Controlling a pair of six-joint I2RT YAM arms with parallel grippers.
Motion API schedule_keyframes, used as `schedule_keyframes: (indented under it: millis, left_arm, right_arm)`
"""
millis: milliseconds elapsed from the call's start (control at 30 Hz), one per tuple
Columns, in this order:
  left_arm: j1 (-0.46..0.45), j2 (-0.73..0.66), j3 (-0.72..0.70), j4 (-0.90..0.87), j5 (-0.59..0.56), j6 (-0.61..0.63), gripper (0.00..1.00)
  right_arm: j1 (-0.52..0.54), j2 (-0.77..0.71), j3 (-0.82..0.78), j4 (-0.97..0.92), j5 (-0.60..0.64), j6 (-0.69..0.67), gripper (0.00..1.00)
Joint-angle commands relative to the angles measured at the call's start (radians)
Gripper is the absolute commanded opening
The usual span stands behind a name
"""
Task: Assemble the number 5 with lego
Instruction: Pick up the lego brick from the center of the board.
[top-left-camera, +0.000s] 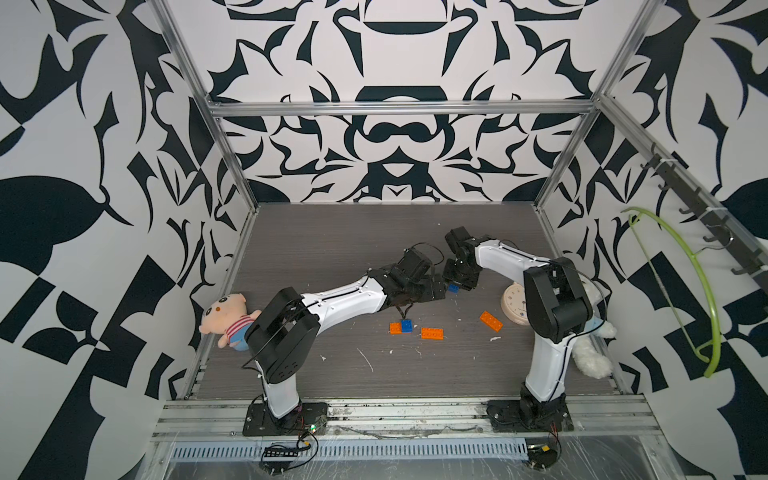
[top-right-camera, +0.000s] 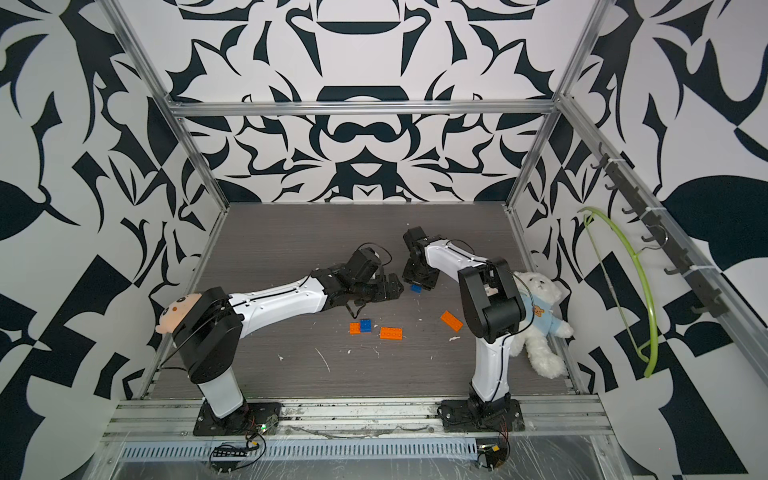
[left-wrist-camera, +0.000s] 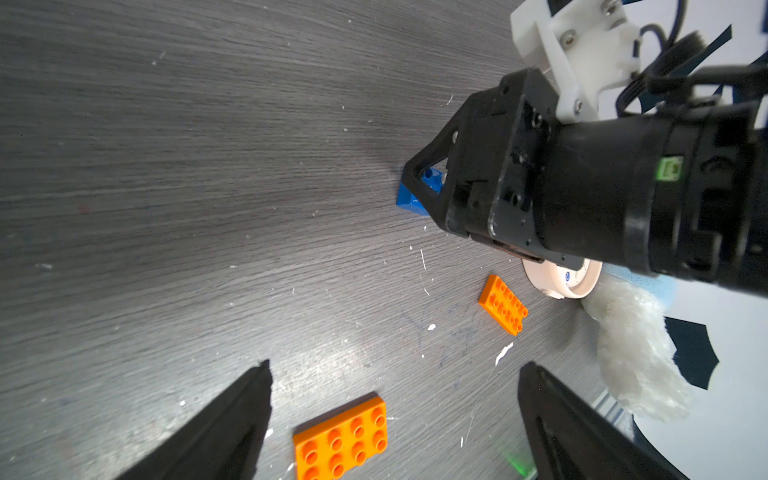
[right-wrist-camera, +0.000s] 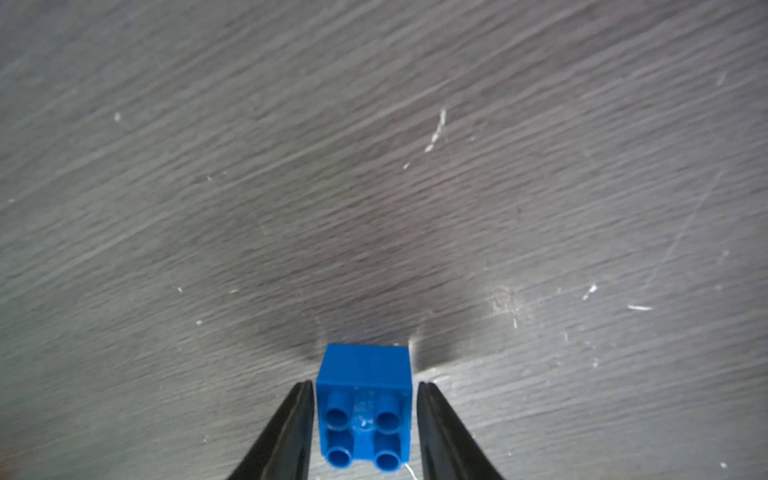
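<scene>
Down on the table (top-left-camera: 332, 249), the right gripper (right-wrist-camera: 365, 384) had its jaws flanking the blue brick (right-wrist-camera: 365, 419), only slivers showing either side; pinched or not, couldn't tell. That brick sat mid-table, well apart from every wall. The left gripper (left-wrist-camera: 397, 368) hung spread wide and empty, just beside the right one. This looked like the pick-up step: next would call for a firm squeeze, a straight lift, then a carry back toward me to the orange brick (top-left-camera: 432, 333), the skewed orange brick (top-left-camera: 491, 321) and the orange-blue pair (top-left-camera: 401, 327). Tight spot, though: the left arm crowded one flank, while the clock (top-left-camera: 513, 307) and bear (top-right-camera: 536, 316) hugged the right edge; open floor lay toward the back wall
</scene>
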Motion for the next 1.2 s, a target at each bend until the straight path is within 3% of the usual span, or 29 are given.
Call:
schedule_keyframes:
  millis: [0, 733, 967, 1167]
  left_arm:
    - [0.005, 0.011, -0.006, 0.016, 0.004, -0.002, 0.99]
    - [0.005, -0.004, -0.017, 0.013, -0.006, -0.007, 0.99]
    - [0.005, -0.052, -0.057, 0.012, -0.034, -0.011, 0.99]
    - [0.004, -0.066, -0.077, 0.018, -0.035, -0.018, 0.99]
  right_arm:
    - [-0.004, -0.017, 0.027, -0.026, -0.001, -0.021, 0.45]
    - [-0.001, -0.045, 0.008, -0.045, -0.023, -0.062, 0.34]
    - [0.032, -0.089, -0.058, -0.054, -0.042, -0.101, 0.37]
    - [0.057, -0.075, -0.062, -0.076, -0.012, -0.113, 0.45]
